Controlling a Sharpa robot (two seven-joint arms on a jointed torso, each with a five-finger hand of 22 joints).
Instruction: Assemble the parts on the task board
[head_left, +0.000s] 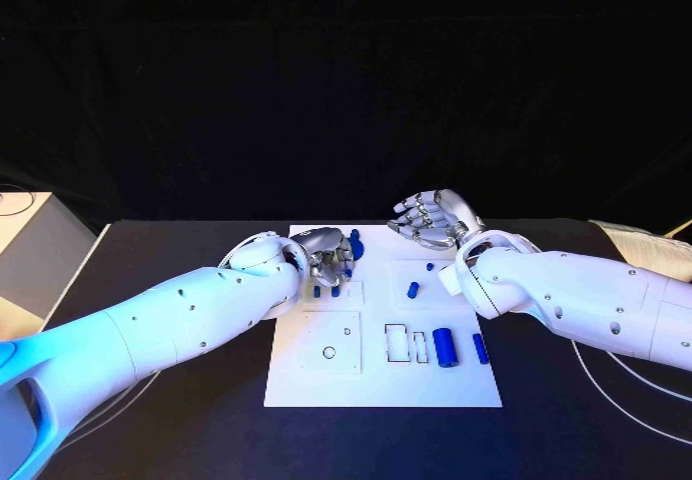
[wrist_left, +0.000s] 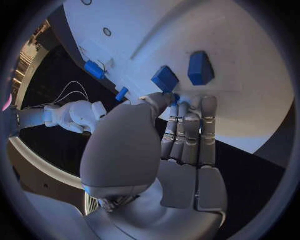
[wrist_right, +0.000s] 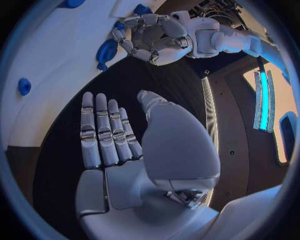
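The white task board (head_left: 382, 385) lies mid-table. My left hand (head_left: 326, 256) hangs over its far left part, fingers pointing down. In the left wrist view, the left hand (wrist_left: 181, 130) has its thumb tip pressed against its fingertips, with a sliver of a small blue part (wrist_left: 177, 98) between them. Just beyond stand two blue blocks (wrist_left: 165, 78) (wrist_left: 200, 67). My right hand (head_left: 433, 220) is raised at the board's far edge, fingers straight and holding nothing; the right hand (wrist_right: 119, 135) hovers over black table. Blue cylinders (head_left: 446, 347) (head_left: 480, 348) lie at the board's near right.
More blue parts sit mid-board (head_left: 413, 290) and near the left hand (head_left: 317, 292). White cables (head_left: 635, 400) trail over the black table on the right. A pale cabinet (head_left: 29, 250) stands beyond the table's left edge.
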